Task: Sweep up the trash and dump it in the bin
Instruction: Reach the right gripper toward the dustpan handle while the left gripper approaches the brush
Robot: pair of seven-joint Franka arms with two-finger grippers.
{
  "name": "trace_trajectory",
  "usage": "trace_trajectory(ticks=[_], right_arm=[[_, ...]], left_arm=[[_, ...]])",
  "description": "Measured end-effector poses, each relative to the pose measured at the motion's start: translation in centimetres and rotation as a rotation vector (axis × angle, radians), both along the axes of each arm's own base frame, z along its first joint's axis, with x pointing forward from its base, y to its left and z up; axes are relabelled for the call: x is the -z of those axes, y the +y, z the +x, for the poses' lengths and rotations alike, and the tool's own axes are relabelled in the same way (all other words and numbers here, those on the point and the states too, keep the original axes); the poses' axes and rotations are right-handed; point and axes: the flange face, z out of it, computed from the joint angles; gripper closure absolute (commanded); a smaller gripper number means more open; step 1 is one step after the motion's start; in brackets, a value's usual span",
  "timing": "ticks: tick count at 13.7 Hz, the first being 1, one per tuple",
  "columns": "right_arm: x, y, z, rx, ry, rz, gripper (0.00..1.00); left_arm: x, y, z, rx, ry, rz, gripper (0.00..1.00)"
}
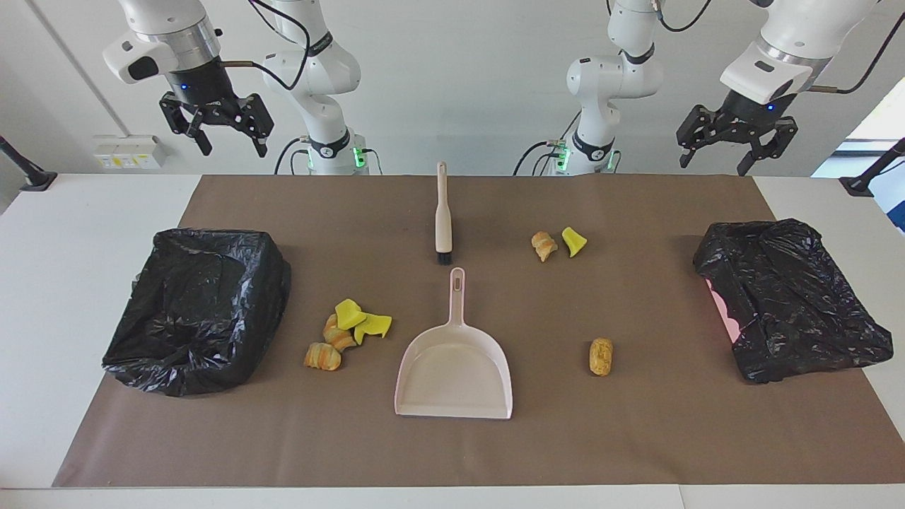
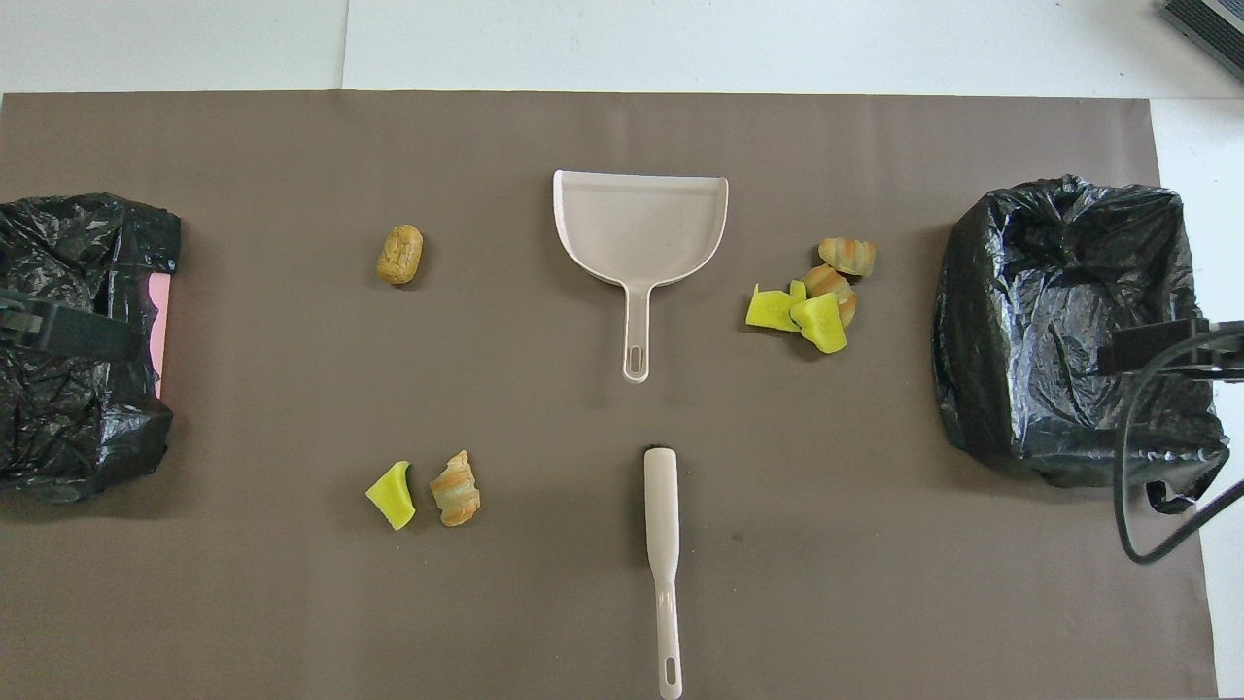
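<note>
Both arms wait raised about halfway out over the surface [image 1: 99,233], each tool spread wide with nothing in it: the left tool [image 1: 735,152] hangs toward the left arm's end, the right tool [image 1: 226,138] likewise toward the right arm's end. Nearest the robots on the brown mat [image 1: 636,438] lies the brush [image 1: 442,212], its handle pointing at them. Beside it, toward the left arm's end, sit a yellow wedge [image 1: 573,241] and a bread lump [image 1: 543,245] just apart. Farther out is the dustpan [image 1: 454,367], its handle tip near the bristles and its mouth facing away from the robots. Beside the dustpan toward the right arm's end, a cluster of trash [image 1: 346,332] holds two yellow wedges and two bread lumps touching; toward the left arm's end, a single bread lump [image 1: 601,355] lies alone. A bin lined with black plastic [image 1: 201,304] stands open at the right arm's end, and a second bin [image 1: 785,297], wrapped in black plastic with a pink side showing, stands at the left arm's end.
</note>
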Motion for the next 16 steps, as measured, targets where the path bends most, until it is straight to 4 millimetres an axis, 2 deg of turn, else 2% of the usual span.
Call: trace_trajectory(ticks=[2, 5, 10, 13, 14, 16], right_arm=[[0.8, 0.0, 0.0, 0.0, 0.016, 0.0, 0.0], [3.2, 0.4, 0.7, -0.008, 0.019, 0.0, 0.0], [9.7, 3.9, 3.3, -0.07, -0.004, 0.0, 0.0], [15.0, 7.5, 6.5, -0.08, -0.021, 0.004, 0.0], [17.0, 9.2, 7.6, -0.064, -0.033, 0.008, 0.0], [21.0, 14.1, 9.6, -0.031, -0.062, 0.021, 0.0]], left_arm=[[1.1, -1.9, -1.3, 0.028, 0.024, 0.006, 0.0], [2.7, -5.8, -4.2, 0.055, 0.045, 0.014, 0.0], [5.9, -15.6, -10.5, 0.059, 0.087, 0.036, 0.0], [10.4, -23.1, -15.1, 0.036, 0.075, 0.044, 0.0], [12.0, -24.9, -16.6, 0.029, 0.072, 0.043, 0.0], [14.6, -27.4, -19.2, 0.013, 0.075, 0.032, 0.0]])
